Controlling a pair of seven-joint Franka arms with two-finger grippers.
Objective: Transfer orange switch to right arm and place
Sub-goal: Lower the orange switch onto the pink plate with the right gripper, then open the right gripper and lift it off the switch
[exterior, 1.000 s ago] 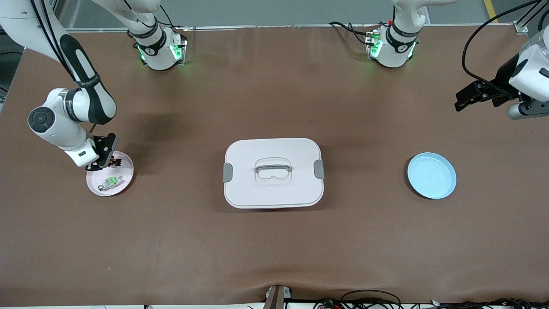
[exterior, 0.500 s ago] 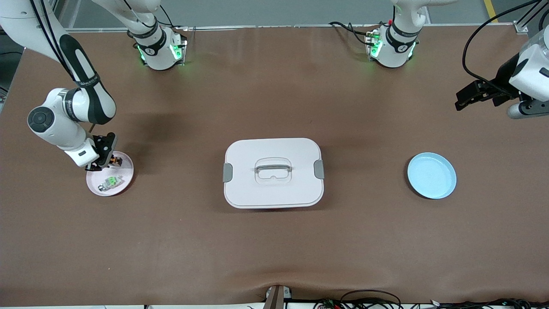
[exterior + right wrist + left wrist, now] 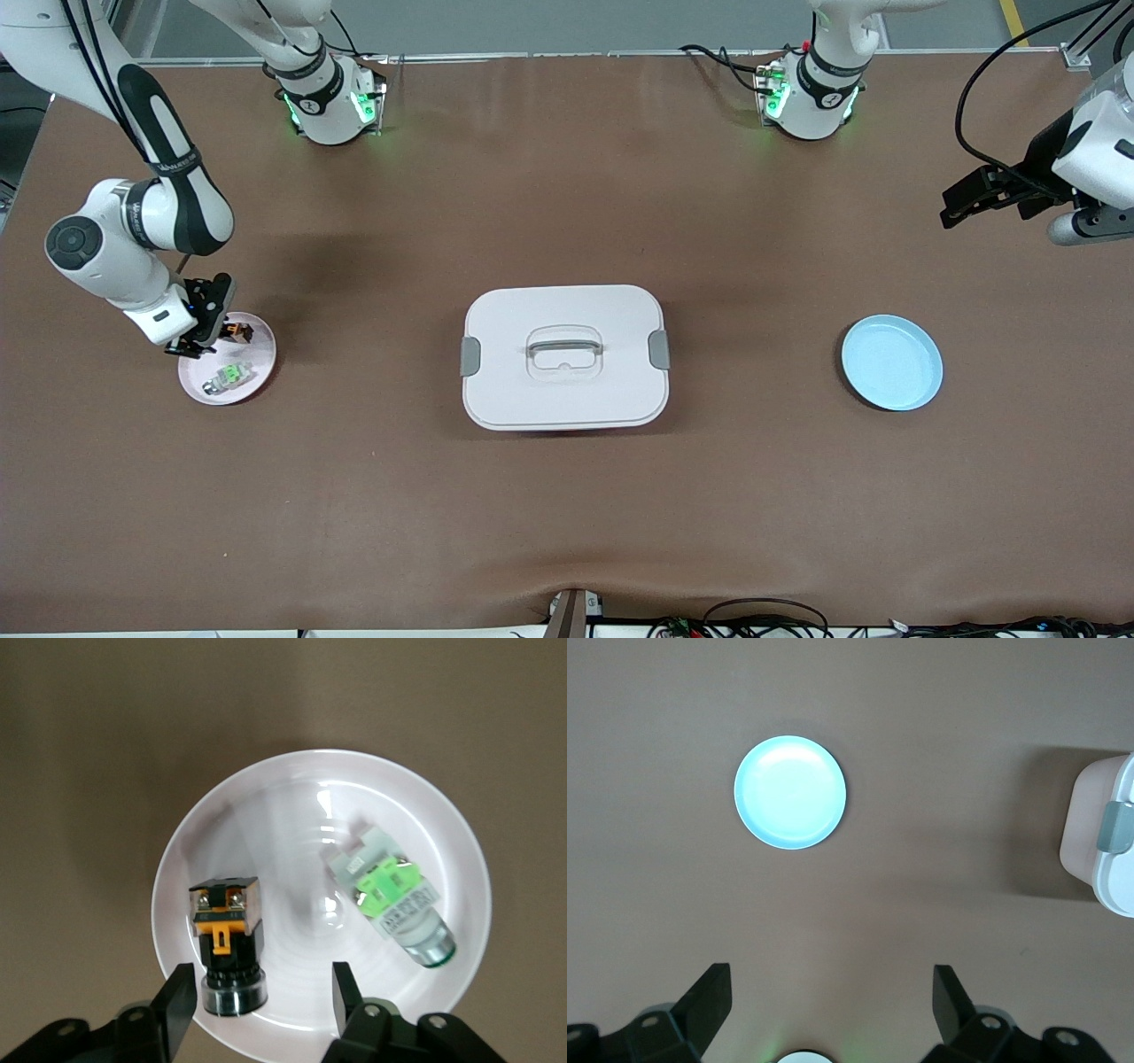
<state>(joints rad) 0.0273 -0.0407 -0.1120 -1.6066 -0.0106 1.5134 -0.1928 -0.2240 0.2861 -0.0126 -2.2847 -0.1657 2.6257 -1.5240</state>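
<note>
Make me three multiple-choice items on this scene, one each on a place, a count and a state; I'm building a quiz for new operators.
1. Where is the orange switch?
A. on the pink plate
B. on the blue plate
C. on the lidded box
2. How many components lie on the pink plate?
A. one
B. two
C. three
3. The right gripper is:
A. clamped on the switch
B. open over the plate
C. over the box

Answers: 1 A, the switch rests in that dish. 2 B, the switch and the green-and-white component. 3 B, its fingers stand apart, holding nothing.
</note>
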